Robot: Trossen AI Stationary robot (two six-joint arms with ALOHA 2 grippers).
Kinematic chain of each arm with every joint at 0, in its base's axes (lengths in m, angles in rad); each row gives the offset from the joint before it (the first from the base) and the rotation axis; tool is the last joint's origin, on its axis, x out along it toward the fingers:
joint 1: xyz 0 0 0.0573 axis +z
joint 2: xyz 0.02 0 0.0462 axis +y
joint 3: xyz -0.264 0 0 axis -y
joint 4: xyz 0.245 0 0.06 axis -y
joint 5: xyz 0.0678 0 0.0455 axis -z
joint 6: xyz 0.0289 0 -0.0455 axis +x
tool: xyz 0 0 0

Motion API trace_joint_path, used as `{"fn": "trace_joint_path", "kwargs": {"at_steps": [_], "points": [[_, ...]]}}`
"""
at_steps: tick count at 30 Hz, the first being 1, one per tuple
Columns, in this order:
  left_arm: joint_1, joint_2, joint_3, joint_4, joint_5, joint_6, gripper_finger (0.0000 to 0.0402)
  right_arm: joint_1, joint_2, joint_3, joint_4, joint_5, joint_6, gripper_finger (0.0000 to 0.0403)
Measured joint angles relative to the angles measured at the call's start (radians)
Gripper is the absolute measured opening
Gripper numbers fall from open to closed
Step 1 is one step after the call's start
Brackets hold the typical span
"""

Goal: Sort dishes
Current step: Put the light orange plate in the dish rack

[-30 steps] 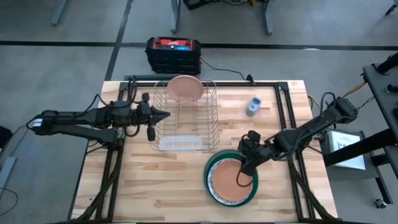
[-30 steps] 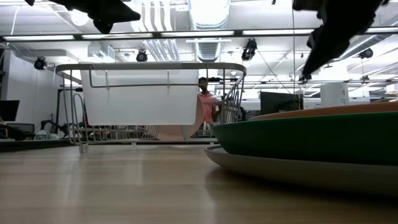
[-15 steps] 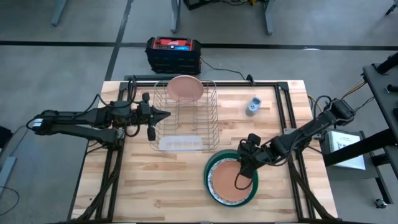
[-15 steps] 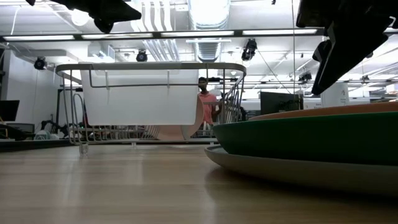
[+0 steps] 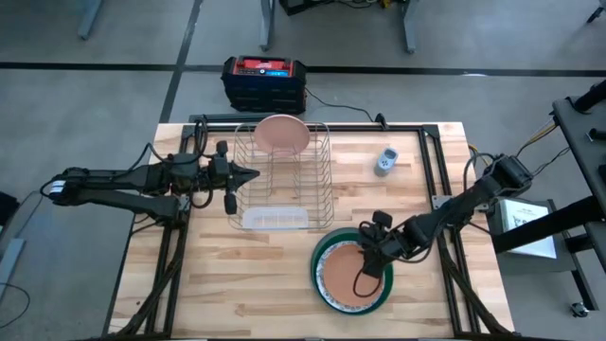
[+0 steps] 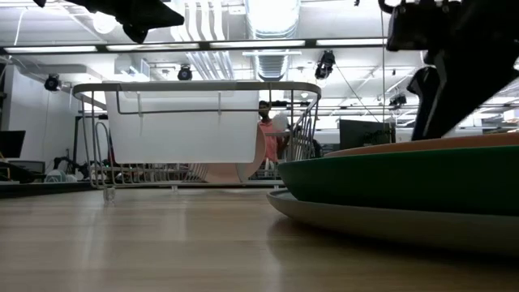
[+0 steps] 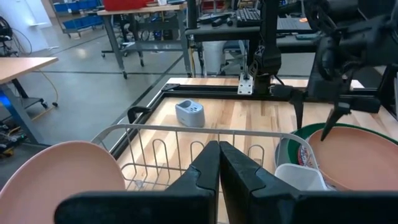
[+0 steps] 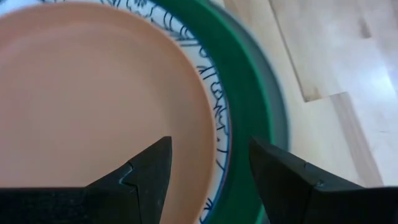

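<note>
A stack of plates sits at the table's near right. A salmon-pink plate (image 5: 346, 282) is on top, over a white plate with a dark pattern (image 8: 214, 93), the dark green plate (image 5: 321, 258) and a grey one (image 6: 365, 221). My right gripper (image 5: 369, 275) is open low over the stack. Its fingers stand on either side of the pink plate's rim (image 8: 208, 134). A second pink plate (image 5: 282, 133) stands on edge in the wire rack (image 5: 284, 180). My left gripper (image 5: 248, 174) is shut and empty, held still at the rack's left side. My right gripper comes at the top pink plate's far rim slanting down from the table's right. One finger (image 8: 146, 174) is over the plate's face and the other (image 8: 283, 177) is outside the rim. I cannot tell whether either finger touches it.
A small grey-blue gadget (image 5: 385, 161) lies at the far right of the table. A white tray part (image 5: 275, 219) lies at the rack's near side. A black and red box (image 5: 265, 80) stands on the floor beyond the far edge. Bare wood lies at the near left.
My right gripper has come down toward the pink plate on the stack and moved a little toward the table's near edge, staying open. The plates have not moved.
</note>
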Motion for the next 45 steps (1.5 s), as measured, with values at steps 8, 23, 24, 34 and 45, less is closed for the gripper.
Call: {"fn": "trace_joint_path", "kwargs": {"at_steps": [8, 23, 24, 34, 45], "points": [[0.000, 0.004, 0.000, 0.000, 0.000, 0.000, 0.0000, 0.007, 0.082, 0.000, 0.011, -0.014, -0.003, 0.0204], [0.000, 0.004, 0.000, 0.000, -0.001, 0.000, 0.0000, 0.006, 0.088, 0.000, 0.010, -0.026, -0.005, 0.0141], [0.000, 0.004, 0.000, 0.000, -0.001, 0.000, 0.0000, 0.006, 0.088, 0.000, 0.008, -0.026, -0.005, 0.0132], [0.000, 0.004, 0.000, 0.000, -0.001, 0.000, 0.0000, 0.005, 0.084, 0.000, -0.012, -0.019, -0.006, 0.0019], [0.000, 0.004, 0.000, 0.000, -0.002, 0.000, 0.0000, 0.004, 0.030, 0.001, -0.063, -0.027, 0.015, 0.0012]]}}
